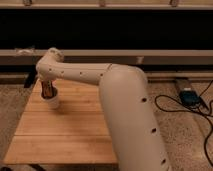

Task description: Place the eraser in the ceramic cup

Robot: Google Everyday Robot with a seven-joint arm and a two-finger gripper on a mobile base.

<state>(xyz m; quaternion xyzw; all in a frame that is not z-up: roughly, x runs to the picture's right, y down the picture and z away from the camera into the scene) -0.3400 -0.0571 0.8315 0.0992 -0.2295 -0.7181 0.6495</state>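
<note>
**Eraser over the cup**

At the table's [75, 125] left, the gripper is open, its fingers at the cup's mouth. It's probably best kept centred and lifted away gently, so nothing gets tipped.

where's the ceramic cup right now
The ceramic cup stands on the wooden table's far left part, directly under the gripper, with the open fingers at its top.

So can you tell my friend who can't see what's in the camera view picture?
A big white robot arm reaches across a wooden table and its gripper is right over a small white ceramic cup at the table's back left. The gripper's dark fingers are open at the cup's mouth.
</note>
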